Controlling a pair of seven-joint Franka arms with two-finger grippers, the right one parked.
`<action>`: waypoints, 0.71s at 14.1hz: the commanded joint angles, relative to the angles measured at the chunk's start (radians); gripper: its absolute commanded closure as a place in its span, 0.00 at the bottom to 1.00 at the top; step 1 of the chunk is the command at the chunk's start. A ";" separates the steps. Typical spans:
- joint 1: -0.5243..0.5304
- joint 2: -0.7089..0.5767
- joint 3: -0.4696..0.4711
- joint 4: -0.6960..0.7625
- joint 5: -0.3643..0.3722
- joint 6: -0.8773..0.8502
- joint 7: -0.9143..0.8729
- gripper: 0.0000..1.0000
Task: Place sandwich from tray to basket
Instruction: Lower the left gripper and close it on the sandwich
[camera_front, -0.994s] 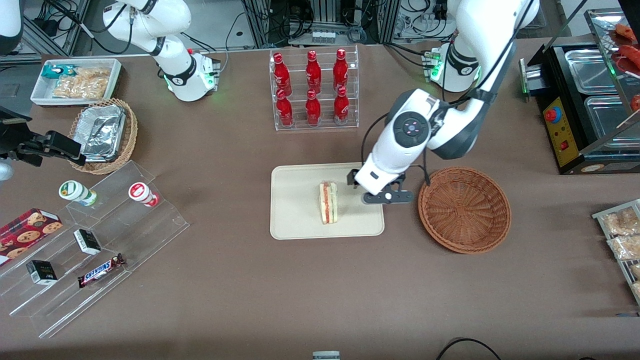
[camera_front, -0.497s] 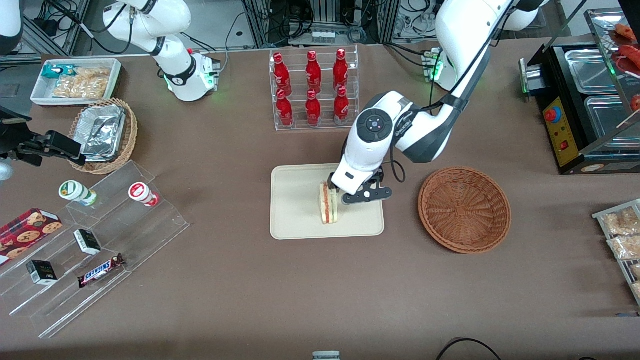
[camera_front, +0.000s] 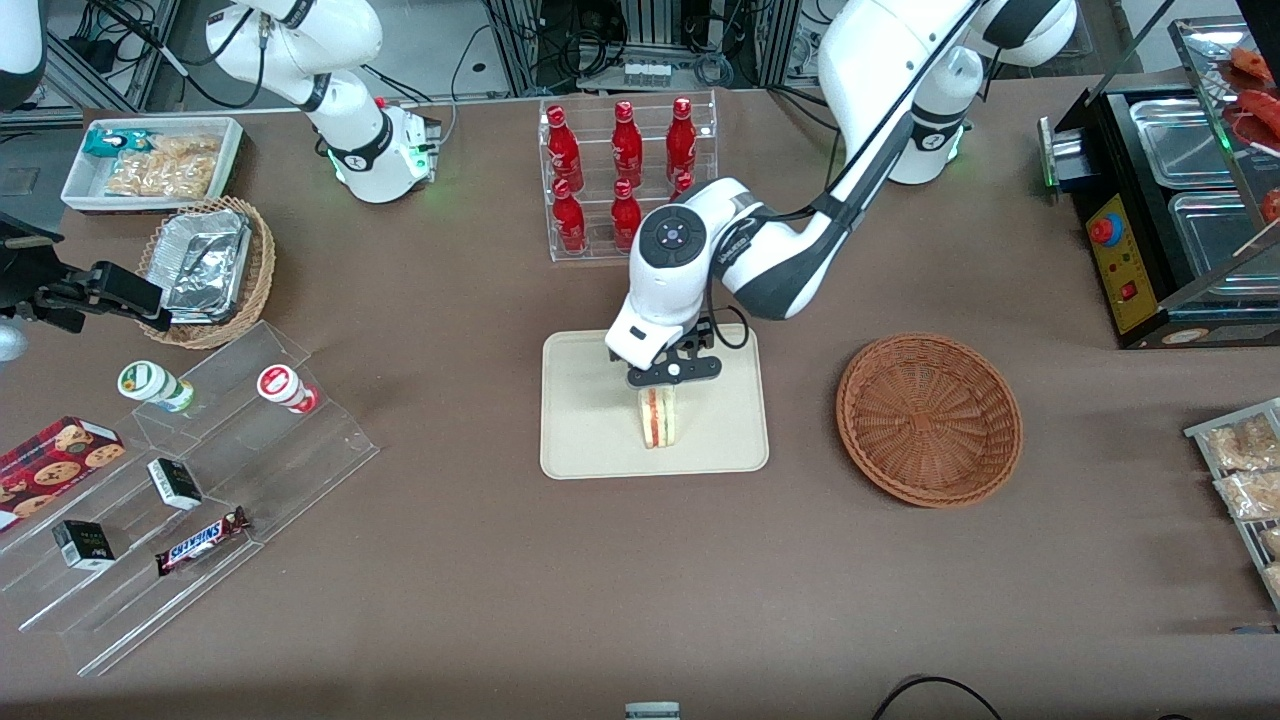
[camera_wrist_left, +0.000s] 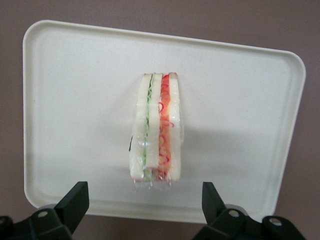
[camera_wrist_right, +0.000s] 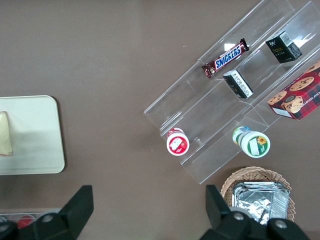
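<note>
- Shifting away from the edge nearest the basket (camera_front: 929, 420) since the earlier frame, the left hand (camera_wrist_left: 145, 186) is now hovering above the tray (camera_front: 595, 440), its fingers standing wide apart and gripping nothing.
- Sandwich (camera_front: 657, 420) (film-wrapped, layers facing up) is lying on the tray, its length running across the hand's closing line, likely letting the fingers straddle it.
- Basket is waiting beside the tray, toward the working arm's end of the bench (camera_front: 640, 590), apparently keeping the carry short.
</note>
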 joint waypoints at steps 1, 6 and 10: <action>-0.038 0.078 0.021 0.074 0.085 -0.003 -0.050 0.00; -0.064 0.124 0.027 0.097 0.095 0.002 -0.045 0.00; -0.064 0.137 0.027 0.091 0.093 0.002 -0.042 0.05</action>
